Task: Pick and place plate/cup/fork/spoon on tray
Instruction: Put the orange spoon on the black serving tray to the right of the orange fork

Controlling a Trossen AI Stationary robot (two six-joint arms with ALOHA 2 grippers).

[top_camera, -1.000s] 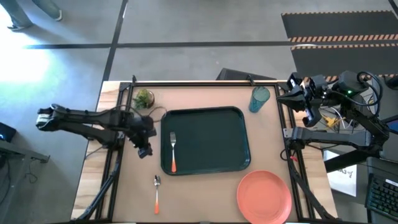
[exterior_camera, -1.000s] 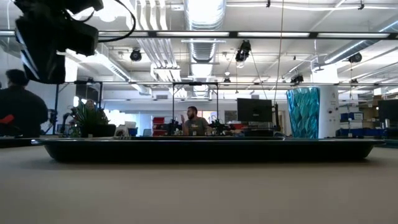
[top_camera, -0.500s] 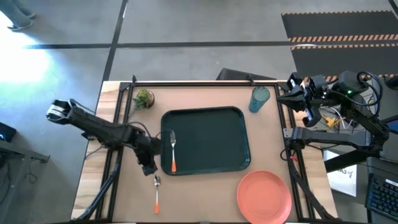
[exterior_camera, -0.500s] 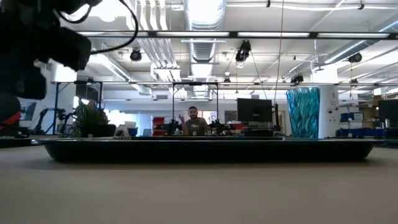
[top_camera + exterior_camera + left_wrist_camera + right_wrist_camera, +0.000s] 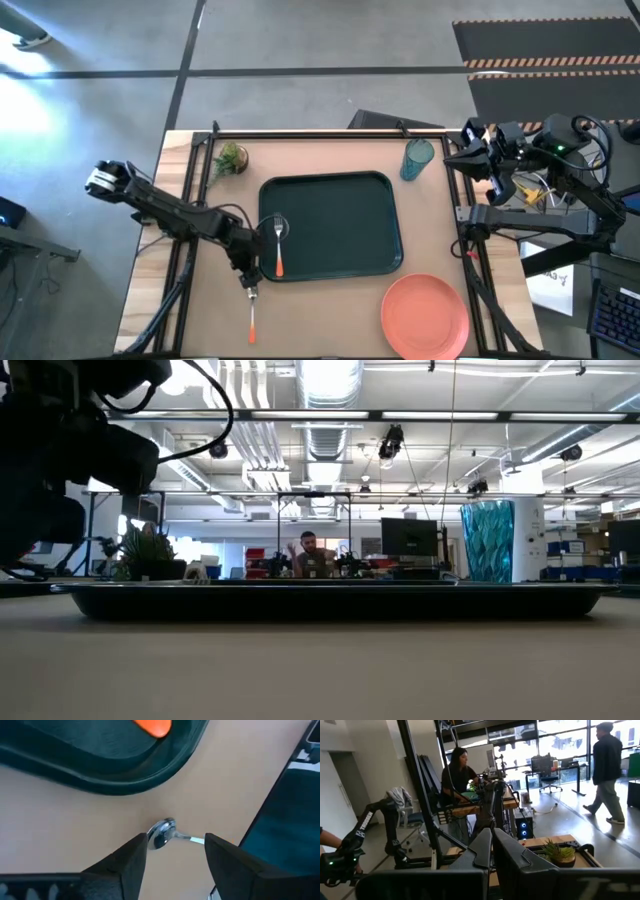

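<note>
Left wrist view shows left gripper (image 5: 174, 854) jaws parted over the spoon (image 5: 162, 831).

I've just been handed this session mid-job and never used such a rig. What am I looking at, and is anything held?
Two dark robot arms work at a table. The high view looks straight down; the low view looks level across the tabletop; each wrist view looks past that arm's own fingers. On the table lies a dark tray with the fork in it. Beside the tray lie the spoon, the salmon plate, the teal cup and a small plant. The left pincer is open just above the spoon's bowl, holding nothing. The right pincer waits shut off the table's right edge.
</note>
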